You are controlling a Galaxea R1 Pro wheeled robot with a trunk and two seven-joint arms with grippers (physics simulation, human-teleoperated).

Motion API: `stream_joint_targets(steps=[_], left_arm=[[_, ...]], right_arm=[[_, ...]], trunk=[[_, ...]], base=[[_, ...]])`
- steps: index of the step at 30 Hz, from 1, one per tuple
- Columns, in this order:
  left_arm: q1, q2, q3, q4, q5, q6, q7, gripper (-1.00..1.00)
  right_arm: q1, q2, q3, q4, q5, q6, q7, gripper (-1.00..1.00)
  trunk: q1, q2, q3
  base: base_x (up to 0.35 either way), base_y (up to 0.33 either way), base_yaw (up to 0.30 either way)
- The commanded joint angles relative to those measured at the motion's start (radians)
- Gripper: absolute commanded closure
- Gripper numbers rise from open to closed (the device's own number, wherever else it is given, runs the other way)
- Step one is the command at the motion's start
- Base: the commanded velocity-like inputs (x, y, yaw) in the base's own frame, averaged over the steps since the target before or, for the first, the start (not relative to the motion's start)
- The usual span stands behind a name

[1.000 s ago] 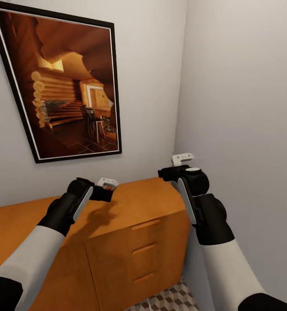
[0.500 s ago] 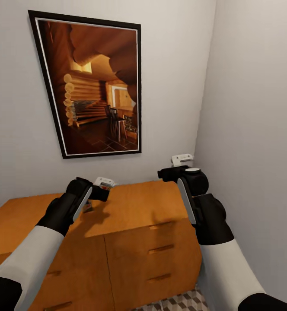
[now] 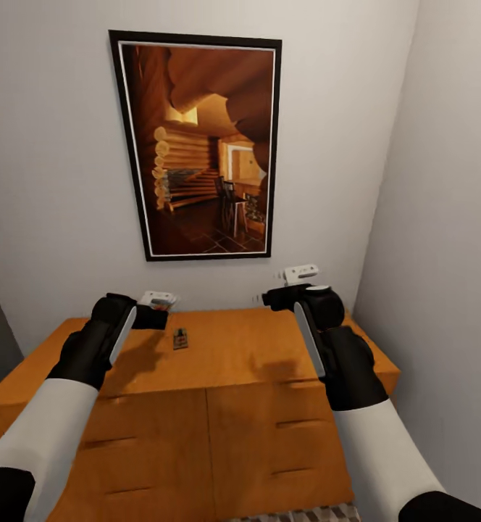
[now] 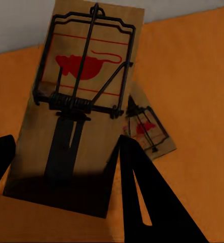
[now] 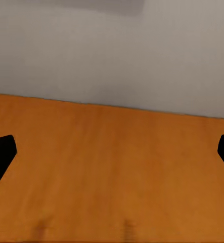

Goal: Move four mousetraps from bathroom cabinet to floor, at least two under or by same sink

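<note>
The orange-brown cabinet (image 3: pixel 269 348) stands against the wall below me. My left gripper (image 3: pixel 156 316) hovers over the left part of its top, shut on a mousetrap (image 3: pixel 157 297). In the left wrist view that mousetrap (image 4: pixel 81 91) is large between the dark fingers (image 4: pixel 142 187), a wooden slab with a red mouse print and black wire. A second mousetrap (image 3: pixel 180 338) lies flat on the cabinet top just right of the left gripper; it is also in the left wrist view (image 4: pixel 147 129). My right gripper (image 3: pixel 268 297) hangs open above the cabinet's right part, with nothing between its fingers (image 5: pixel 0 154).
A large black-framed picture (image 3: pixel 201 145) of a log interior hangs above the cabinet. A grey side wall (image 3: pixel 450 217) closes in at the right. Drawer fronts with bar handles (image 3: pixel 291 423) face me. A strip of cube-patterned floor (image 3: pixel 298 515) shows at the bottom edge.
The camera has turned left, so the picture and cabinet have slid right. The mousetrap lying on the cabinet top has come into sight. Both arms keep their pose, the left still holding its mousetrap.
</note>
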State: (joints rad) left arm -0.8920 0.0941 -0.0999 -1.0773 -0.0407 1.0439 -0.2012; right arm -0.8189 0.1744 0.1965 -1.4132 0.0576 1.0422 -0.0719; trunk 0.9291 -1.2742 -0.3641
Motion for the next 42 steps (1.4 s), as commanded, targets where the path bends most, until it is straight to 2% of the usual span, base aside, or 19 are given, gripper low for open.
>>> stream_joint_targets(steps=[1, 4, 11, 20, 30, 36, 38, 41, 42], left_arm=[[-0.001, 0.002, 0.008, -0.001, -0.007, 0.003, -0.005, 1.0], [-0.001, 0.01, 0.03, -0.001, -0.024, 0.003, -0.005, 1.0], [-0.001, 0.016, 0.044, -0.001, -0.055, 0.003, -0.006, 1.0], [-0.001, 0.011, 0.046, -0.001, -0.056, 0.003, -0.007, 1.0], [-0.001, 0.007, 0.044, -0.001, -0.052, 0.003, -0.007, 1.0], [-0.001, 0.006, 0.043, -0.001, -0.047, 0.003, -0.009, 1.0], [-0.001, 0.003, 0.043, -0.001, -0.047, 0.003, -0.009, 1.0], [-0.001, -0.015, 0.042, 0.001, -0.047, 0.003, -0.009, 1.0], [-0.001, -0.028, 0.042, 0.002, -0.048, 0.003, -0.009, 1.0]], right_arm=[[-0.001, 0.0, 0.001, 0.006, 0.005, 0.005, 0.0, -1.0], [-0.001, 0.0, 0.001, 0.026, 0.004, 0.005, 0.002, -1.0], [-0.002, 0.0, -0.001, 0.059, 0.003, 0.005, 0.003, -1.0], [-0.001, 0.0, -0.004, 0.078, 0.008, 0.005, 0.004, -1.0], [-0.001, 0.0, -0.011, 0.078, 0.01, 0.005, 0.0, -1.0], [-0.001, 0.0, -0.012, 0.089, 0.007, 0.005, -0.001, -1.0], [-0.001, 0.0, -0.012, 0.102, 0.006, 0.005, -0.001, -1.0], [-0.002, 0.0, -0.011, 0.153, 0.006, 0.005, -0.002, -1.0], [-0.002, 0.0, -0.011, 0.183, 0.007, 0.005, -0.002, -1.0]], trunk=[[0.0, -0.001, -0.001], [0.0, -0.001, -0.001], [0.0, -0.001, -0.001], [0.0, -0.001, -0.001], [0.0, -0.001, -0.001], [0.0, -0.001, -0.001], [0.0, -0.001, -0.001], [0.0, -0.001, -0.001], [0.0, -0.001, -0.001]], base=[[0.0, 0.0, 0.284], [0.0, 0.0, 0.284], [0.0, 0.0, 0.284], [0.0, 0.026, 0.24], [0.011, 0.262, 0.033], [0.024, 0.107, 0.003], [0.008, 0.034, 0.001], [0.004, 0.016, 0.0], [0.002, 0.008, 0.0]])
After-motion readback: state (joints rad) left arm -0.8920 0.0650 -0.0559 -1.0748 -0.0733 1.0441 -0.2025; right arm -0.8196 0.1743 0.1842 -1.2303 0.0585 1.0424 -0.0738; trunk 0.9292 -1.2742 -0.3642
